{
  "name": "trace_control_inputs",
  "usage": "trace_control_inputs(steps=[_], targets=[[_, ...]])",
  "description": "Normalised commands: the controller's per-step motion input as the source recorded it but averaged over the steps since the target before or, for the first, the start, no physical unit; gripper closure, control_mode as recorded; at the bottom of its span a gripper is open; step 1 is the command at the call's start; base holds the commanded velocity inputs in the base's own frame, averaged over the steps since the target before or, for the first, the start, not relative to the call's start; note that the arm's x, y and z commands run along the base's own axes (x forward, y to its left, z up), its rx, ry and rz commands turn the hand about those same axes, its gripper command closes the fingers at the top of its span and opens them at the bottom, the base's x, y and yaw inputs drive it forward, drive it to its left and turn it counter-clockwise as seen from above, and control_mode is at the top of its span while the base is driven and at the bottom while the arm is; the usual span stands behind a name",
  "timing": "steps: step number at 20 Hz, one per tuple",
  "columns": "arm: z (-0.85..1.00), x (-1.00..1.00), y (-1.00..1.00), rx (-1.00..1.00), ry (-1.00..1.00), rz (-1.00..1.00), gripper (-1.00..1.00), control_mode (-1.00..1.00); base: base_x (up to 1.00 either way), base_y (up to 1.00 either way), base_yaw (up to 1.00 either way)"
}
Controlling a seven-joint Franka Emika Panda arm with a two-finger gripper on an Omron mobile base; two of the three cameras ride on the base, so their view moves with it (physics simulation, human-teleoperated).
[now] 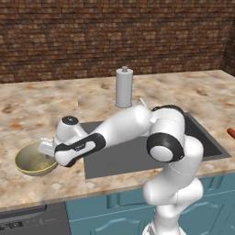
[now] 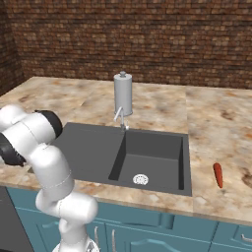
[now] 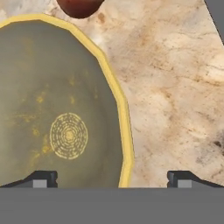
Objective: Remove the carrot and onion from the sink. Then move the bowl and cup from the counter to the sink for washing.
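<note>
My gripper (image 3: 112, 178) hangs released, jaws spread wide, straddling the near rim of the bowl (image 3: 57, 109). The bowl sits on the counter (image 1: 27, 110) just left of the sink (image 1: 119, 160), directly below me, one fingertip over its inside and the other outside the rim.

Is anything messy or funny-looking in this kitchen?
Nothing is spilled or broken. The carrot lies loose on the counter right of the sink, and the onion sits on the counter beside the bowl.
</note>
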Motion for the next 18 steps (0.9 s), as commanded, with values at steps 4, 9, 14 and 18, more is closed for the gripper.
trace_control_inputs(steps=[4, 9, 14, 18], targets=[[-0.12, 0.06, 0.05, 0.00, 0.03, 0.00, -1.00, -1.00, 0.00, 0.00, 0.00], [-0.09, 0.03, 0.06, 0.00, 0.00, 0.00, -1.00, -1.00, 0.00, 0.00, 0.00], [-0.07, 0.00, 0.01, 0.00, 0.00, 0.00, 1.00, -1.00, 0.00, 0.00, 0.00], [-0.08, -0.01, 0.00, 0.00, 0.00, -0.03, 1.00, -1.00, 0.00, 0.00, 0.00]])
